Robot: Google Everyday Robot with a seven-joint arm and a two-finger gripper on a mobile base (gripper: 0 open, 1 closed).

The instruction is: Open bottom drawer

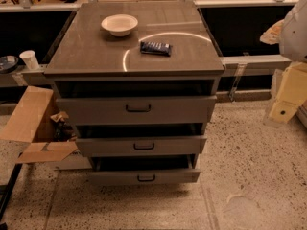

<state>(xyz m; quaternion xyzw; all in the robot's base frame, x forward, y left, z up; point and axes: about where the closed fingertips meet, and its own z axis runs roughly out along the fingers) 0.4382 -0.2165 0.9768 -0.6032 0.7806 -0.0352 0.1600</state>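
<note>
The grey cabinet point(136, 51) stands in the middle of the camera view with three drawers. The bottom drawer point(110, 178) is the lowest, with a flat grey-brown front and a small black bar handle point(146, 178). Its front stands a little forward of the cabinet body, with a dark gap above it. The middle drawer point(105, 146) and top drawer point(96, 110) also stand somewhat forward. My gripper point(284, 107) hangs at the right edge of the view, well to the right of the cabinet, above the floor and touching nothing.
A white bowl point(119, 24) and a dark snack bar point(155, 47) lie on the cabinet top. An open cardboard box point(33, 123) sits on the floor at the left. A paper cup point(29, 59) stands on the ledge behind. Speckled floor point(240, 176) spreads in front.
</note>
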